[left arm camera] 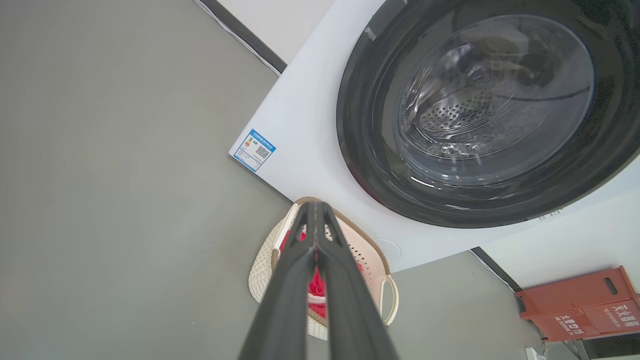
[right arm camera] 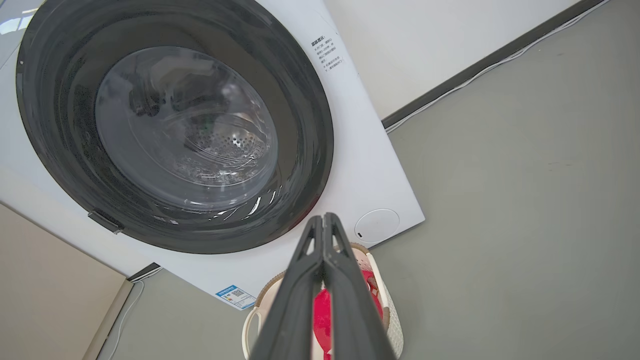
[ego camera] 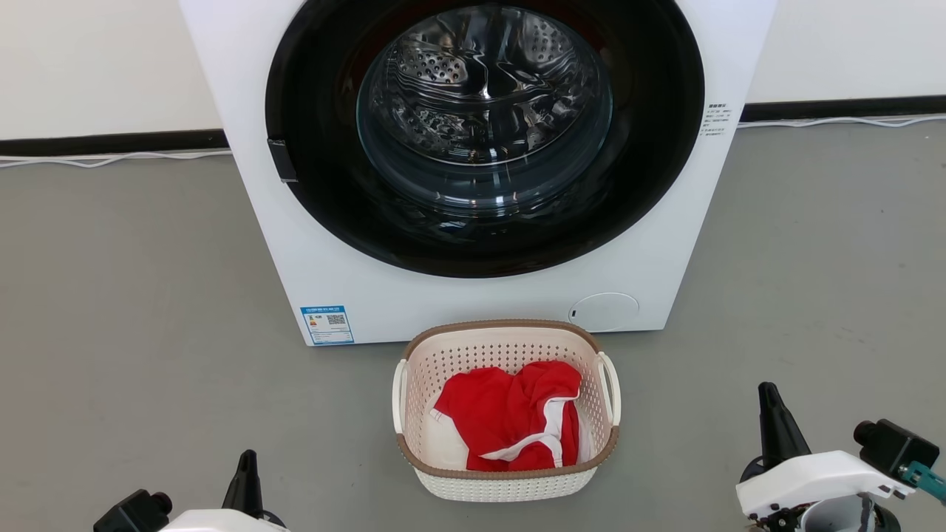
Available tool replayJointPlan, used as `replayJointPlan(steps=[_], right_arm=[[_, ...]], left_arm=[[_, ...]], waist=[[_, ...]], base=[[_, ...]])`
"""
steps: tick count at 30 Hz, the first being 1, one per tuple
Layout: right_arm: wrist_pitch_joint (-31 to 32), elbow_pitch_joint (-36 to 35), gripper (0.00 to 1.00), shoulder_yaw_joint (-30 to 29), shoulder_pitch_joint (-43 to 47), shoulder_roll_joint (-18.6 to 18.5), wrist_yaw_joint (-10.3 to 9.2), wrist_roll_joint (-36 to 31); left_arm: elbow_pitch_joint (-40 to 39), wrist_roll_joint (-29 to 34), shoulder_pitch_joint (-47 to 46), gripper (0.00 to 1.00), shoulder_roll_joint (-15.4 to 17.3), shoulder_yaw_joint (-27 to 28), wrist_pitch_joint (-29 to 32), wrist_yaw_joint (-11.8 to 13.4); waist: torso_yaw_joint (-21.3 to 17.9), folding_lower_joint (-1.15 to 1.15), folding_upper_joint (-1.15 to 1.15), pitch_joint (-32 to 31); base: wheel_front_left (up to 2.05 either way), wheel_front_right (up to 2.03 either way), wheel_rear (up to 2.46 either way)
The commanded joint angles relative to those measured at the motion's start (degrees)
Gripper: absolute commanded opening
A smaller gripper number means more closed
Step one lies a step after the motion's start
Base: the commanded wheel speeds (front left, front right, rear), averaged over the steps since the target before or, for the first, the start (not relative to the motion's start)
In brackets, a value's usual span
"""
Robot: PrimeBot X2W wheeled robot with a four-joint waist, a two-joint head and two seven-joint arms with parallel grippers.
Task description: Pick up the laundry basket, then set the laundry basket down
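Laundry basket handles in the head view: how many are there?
2. One white handle is on the laundry basket's left side, the other on its right side. Neither is hidden.

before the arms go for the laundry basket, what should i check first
1. Laundry basket upright on the floor, by the washing machine: ok.
2. Red garment wholly inside the rim: ok.
3. Left handle and right handle uncovered: ok.
4. Left gripper open for a handle: not ok, shut.
5. Right gripper open: not ok, shut.
6. Grippers at the handles: not ok, both apart from the basket.
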Motion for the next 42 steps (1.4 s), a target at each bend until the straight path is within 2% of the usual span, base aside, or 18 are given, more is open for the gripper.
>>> replayJointPlan(steps=[1,42], right_arm=[[0.64,-2.22,0.0,0.45,-1.29,-0.52,0.16,2.84],[7.43,-7.3,0.0,0.51,-0.66,-0.65,0.29,34.51]], left_arm=[[-1.97,-2.22,-3.03,0.0,0.55,0.89,0.46,-0.63],[-6.16,-26.94,-4.36,0.0,0.96,1.9,7.37,-3.68]], waist=[[0.03,-0.01,0.0,0.04],[0.58,-0.01,0.0,0.65]], base=[[0.0,0.0,0.0],[0.0,0.0,0.0]])
